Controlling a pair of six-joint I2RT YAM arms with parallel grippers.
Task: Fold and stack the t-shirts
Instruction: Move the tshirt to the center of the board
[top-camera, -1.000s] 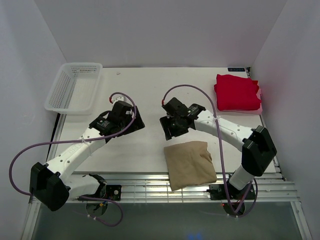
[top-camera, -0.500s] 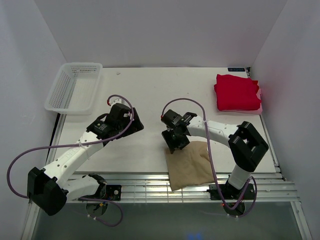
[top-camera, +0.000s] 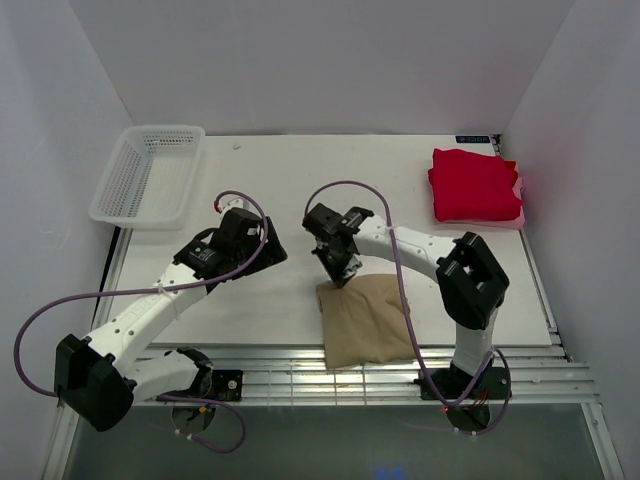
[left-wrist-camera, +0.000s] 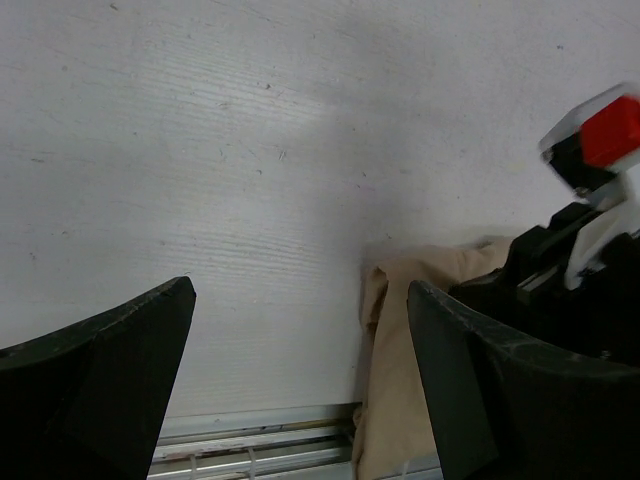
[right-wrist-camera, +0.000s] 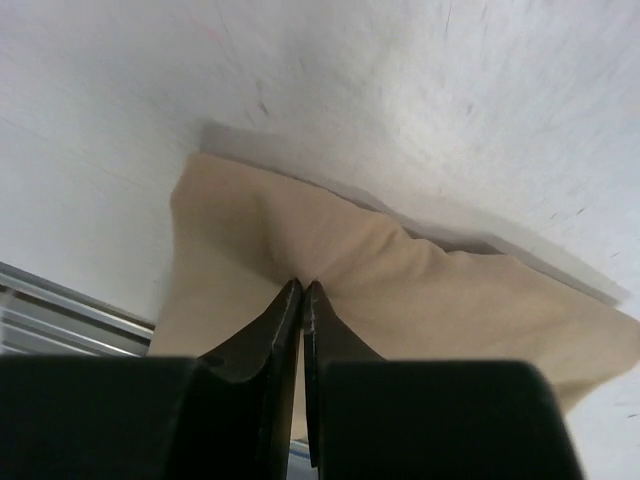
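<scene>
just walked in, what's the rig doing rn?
The right pincer is shut on the far edge of the folded tan t-shirt, which lies at the near edge of the table; the cloth puckers where it is pinched. The left pincer is open over bare table just left of that shirt, holding nothing. The red t-shirt sits folded at the far right, so the two are not yet stacked. The white basket is at the far left.

No legible txt or nos. anywhere; small dark label strip (top-camera: 476, 138) at far right edge of table (top-camera: 300, 180) too tiny to read.
</scene>
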